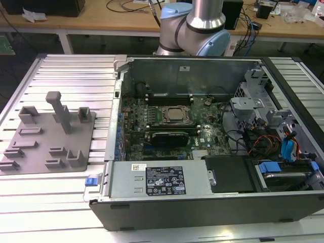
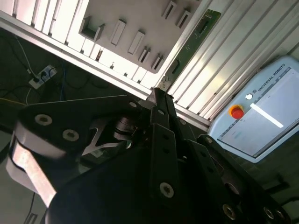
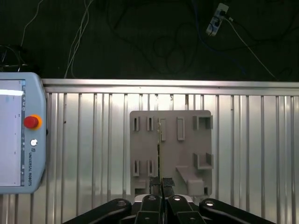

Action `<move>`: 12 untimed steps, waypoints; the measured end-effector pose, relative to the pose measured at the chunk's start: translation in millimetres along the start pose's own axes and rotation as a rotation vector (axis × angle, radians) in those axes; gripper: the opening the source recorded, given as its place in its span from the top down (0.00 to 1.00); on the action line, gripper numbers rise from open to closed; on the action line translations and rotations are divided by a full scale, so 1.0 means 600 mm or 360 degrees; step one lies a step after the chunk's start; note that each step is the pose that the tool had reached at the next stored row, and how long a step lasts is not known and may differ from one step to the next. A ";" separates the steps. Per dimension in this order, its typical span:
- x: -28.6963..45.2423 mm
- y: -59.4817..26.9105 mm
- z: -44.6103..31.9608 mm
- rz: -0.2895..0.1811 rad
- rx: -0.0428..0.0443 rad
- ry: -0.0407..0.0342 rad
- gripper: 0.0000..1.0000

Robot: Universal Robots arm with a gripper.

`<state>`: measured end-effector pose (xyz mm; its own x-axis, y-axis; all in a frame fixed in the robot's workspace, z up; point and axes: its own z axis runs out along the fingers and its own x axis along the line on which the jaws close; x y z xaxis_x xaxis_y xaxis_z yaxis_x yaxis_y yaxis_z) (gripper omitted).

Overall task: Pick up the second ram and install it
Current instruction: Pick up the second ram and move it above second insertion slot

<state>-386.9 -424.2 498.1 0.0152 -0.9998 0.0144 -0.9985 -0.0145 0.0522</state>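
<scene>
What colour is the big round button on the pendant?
The button is red, set on a yellow-orange ring. It shows best in the first wrist view.

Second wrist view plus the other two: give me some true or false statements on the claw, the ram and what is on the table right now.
1. The claw grips the second ram, a slim green stick. True.
2. The computer case is closed. False: it is open, with its motherboard showing.
3. The grey fixture tray lies on the slatted table, on the exterior view's left of the case. True.
4. The pendant has a green round button. False: its round button is red.
</scene>
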 end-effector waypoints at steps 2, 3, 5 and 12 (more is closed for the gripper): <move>0.000 -0.014 0.000 0.0000 0.0000 0.0000 0.91; 0.000 -0.020 0.000 0.0000 0.0000 0.0000 0.91; 0.001 -0.035 -0.001 0.0000 0.0000 0.0000 0.91; 0.001 -0.089 -0.003 0.0000 0.0000 0.0000 0.91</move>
<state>-333.3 -424.2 496.9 0.0152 -0.9998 0.0146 -0.9985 -0.0145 0.0522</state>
